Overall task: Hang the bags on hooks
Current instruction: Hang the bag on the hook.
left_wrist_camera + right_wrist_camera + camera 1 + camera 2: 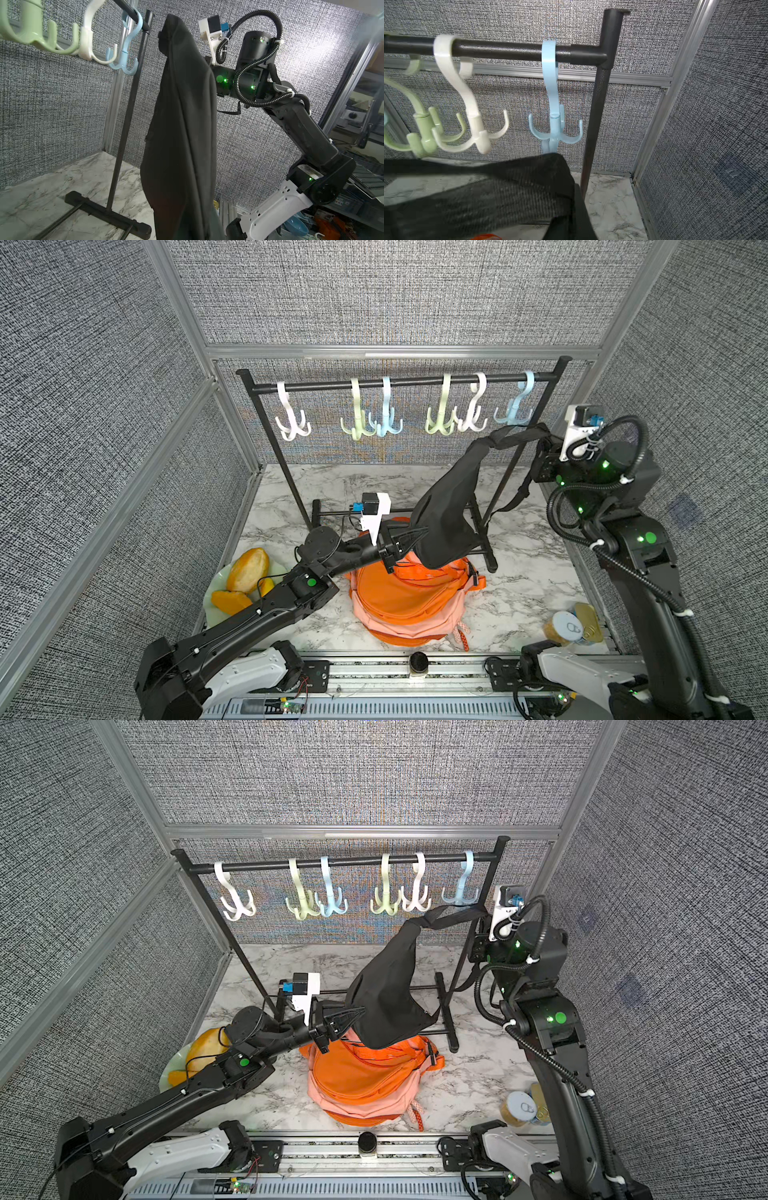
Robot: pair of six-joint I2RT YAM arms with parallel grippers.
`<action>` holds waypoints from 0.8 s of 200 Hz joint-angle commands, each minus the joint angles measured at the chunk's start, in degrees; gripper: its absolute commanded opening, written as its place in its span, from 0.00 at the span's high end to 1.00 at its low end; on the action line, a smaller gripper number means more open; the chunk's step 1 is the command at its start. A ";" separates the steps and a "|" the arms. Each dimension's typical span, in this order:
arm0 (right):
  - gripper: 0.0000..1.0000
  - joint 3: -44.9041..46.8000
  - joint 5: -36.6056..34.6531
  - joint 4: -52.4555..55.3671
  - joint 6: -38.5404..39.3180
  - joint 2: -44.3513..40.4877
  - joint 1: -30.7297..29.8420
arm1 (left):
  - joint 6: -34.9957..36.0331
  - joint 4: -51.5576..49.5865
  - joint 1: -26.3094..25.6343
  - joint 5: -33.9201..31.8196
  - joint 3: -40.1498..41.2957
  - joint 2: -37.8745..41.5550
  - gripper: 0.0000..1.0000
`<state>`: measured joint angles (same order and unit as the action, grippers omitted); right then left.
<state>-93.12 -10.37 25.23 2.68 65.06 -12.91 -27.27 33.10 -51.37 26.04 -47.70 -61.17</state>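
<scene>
The black bag is off the worktop, slung slantwise between the two arms in front of the rack. The right gripper has its fingers pressed together on the strap, just below the rightmost blue hook. The left gripper has its fingers pinched on the edge of the bag body, as far as both top views show. In the right wrist view the strap covers the lowest prong of the blue hook, but whether it has passed over a prong tip cannot be told.

Hazards are as follows. The strap is gathered into a flat band rather than an open loop, so it may ride against a prong and slip off instead of seating. The hook hangs loose on the rail and would probably swing or turn away under a sideways push. The white hook hangs close by and could catch the strap instead. A slack length of strap hangs beside the rack upright and could snag there; whether it passes in front of or behind the upright cannot be told. The right arm is close to that upright, and contact could shift or tip the light rack. Sideways tension from the left gripper could drag the strap back off the prong. If either grip opens before the strap is seated, the bag would likely drop onto the orange backpack below.
</scene>
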 commanded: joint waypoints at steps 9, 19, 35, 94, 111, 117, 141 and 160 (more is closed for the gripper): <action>1.00 -5.74 1.33 4.88 2.96 4.66 0.94 | -0.58 1.90 -1.17 -2.23 -1.94 -2.34 1.00; 1.00 -7.42 1.41 6.02 3.53 6.11 1.08 | -0.84 1.85 -1.44 -2.97 -2.19 -2.86 1.00; 1.00 -9.44 1.70 7.25 4.25 8.06 1.38 | -1.37 1.90 -1.62 -3.90 -2.22 -3.38 1.00; 1.00 -12.00 4.04 8.04 4.44 12.19 2.95 | -3.74 2.65 -1.85 -8.56 -1.70 -3.65 1.00; 1.00 -12.17 4.11 7.56 4.33 12.85 3.24 | -4.03 2.61 -1.90 -9.18 -1.49 -3.53 1.00; 1.00 -12.38 4.13 7.46 4.33 13.13 3.36 | -3.98 2.60 -1.92 -9.47 -1.44 -3.48 1.00; 1.00 -14.01 4.30 7.65 4.35 14.34 3.59 | -3.85 2.44 -1.91 -10.39 -1.46 -3.09 1.00; 1.00 -15.44 4.48 7.81 4.15 14.92 3.68 | -3.67 2.04 -1.89 -10.39 -2.04 -2.88 1.00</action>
<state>-107.04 -6.50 33.85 6.76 79.57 -9.37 -31.11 33.41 -53.25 16.51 -48.97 -64.53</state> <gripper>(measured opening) 0.054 0.094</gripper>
